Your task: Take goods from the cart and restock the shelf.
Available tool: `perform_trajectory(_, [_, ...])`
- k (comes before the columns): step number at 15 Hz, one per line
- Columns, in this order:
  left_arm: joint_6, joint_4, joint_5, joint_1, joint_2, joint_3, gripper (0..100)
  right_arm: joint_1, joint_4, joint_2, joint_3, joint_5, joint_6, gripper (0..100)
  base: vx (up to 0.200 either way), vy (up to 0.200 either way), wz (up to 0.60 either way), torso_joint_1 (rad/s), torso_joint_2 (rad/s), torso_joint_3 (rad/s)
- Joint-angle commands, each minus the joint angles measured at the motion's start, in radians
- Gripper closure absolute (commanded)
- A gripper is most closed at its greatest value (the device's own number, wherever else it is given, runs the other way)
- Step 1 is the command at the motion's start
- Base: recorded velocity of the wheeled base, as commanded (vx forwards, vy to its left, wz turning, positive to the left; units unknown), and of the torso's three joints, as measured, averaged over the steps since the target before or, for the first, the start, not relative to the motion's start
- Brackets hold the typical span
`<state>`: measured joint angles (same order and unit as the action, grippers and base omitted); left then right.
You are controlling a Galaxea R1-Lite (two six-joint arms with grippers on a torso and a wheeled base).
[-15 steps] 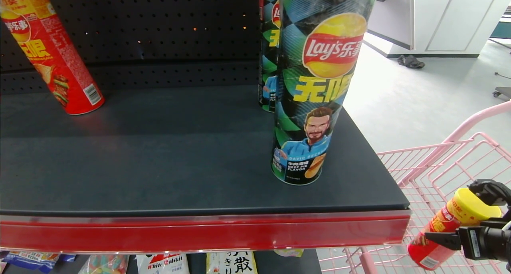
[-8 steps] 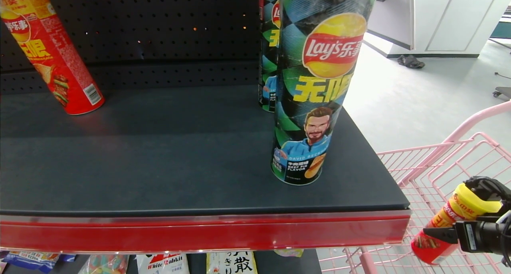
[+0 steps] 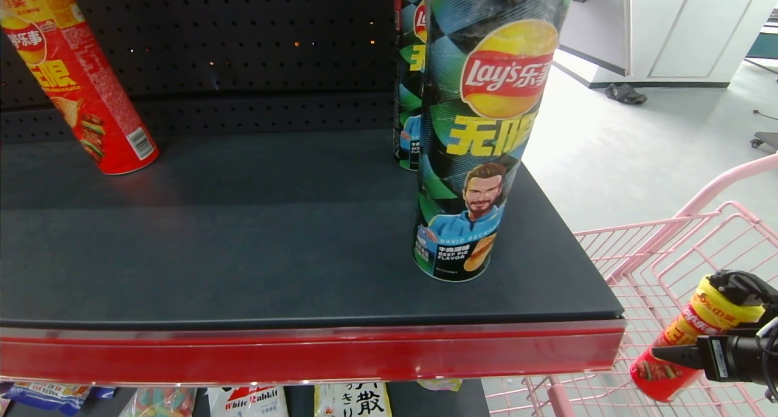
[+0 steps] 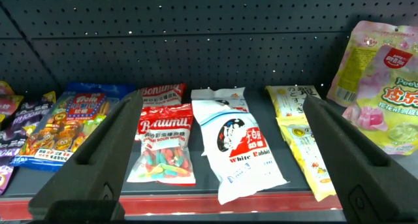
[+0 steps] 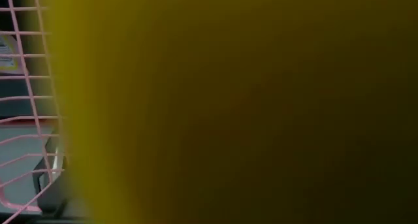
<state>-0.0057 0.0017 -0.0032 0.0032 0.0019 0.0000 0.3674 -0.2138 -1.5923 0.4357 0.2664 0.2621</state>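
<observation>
A red chips can with a yellow lid [image 3: 681,344] is tilted over the pink cart [image 3: 668,247] at the lower right, and my right gripper [image 3: 708,323] is starting to close around its upper part. In the right wrist view the can's yellow surface [image 5: 248,106] is pressed close, with cart wire [image 5: 26,106] beside it. The dark upper shelf [image 3: 243,253] carries a tall green-black chips can [image 3: 480,149] near its right front, a second one [image 3: 410,82] behind it, and a red can [image 3: 79,82] at the back left. My left gripper [image 4: 222,165] is open, facing the lower shelf.
The lower shelf holds snack bags: a white one [image 4: 238,142], a red candy bag [image 4: 163,145], a yellow packet [image 4: 300,136] and a pink bag [image 4: 382,87]. A red rail [image 3: 304,353] edges the upper shelf. Bare shelf spans the middle and left front.
The right gripper with the red can has shifted slightly right and down, and the can has tilted so its yellow lid faces away more. Shelf items stayed put.
</observation>
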Motion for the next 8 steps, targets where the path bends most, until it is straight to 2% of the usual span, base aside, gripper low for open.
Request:
perform_trajectory(1, [0.000, 0.000, 0.000, 0.000, 0.000, 0.000, 0, 0.002, -0.001, -0.017, 0.009, 0.001, 0.000, 100, 0.000, 0.000, 0.00, 0.000, 0.00, 0.000])
perform_trajectory(8, [0.000, 0.000, 0.000, 0.000, 0.000, 0.000, 0, -0.001, -0.001, 0.020, 0.011, 0.002, 0.003, 100, 0.000, 0.000, 0.00, 0.000, 0.00, 0.000])
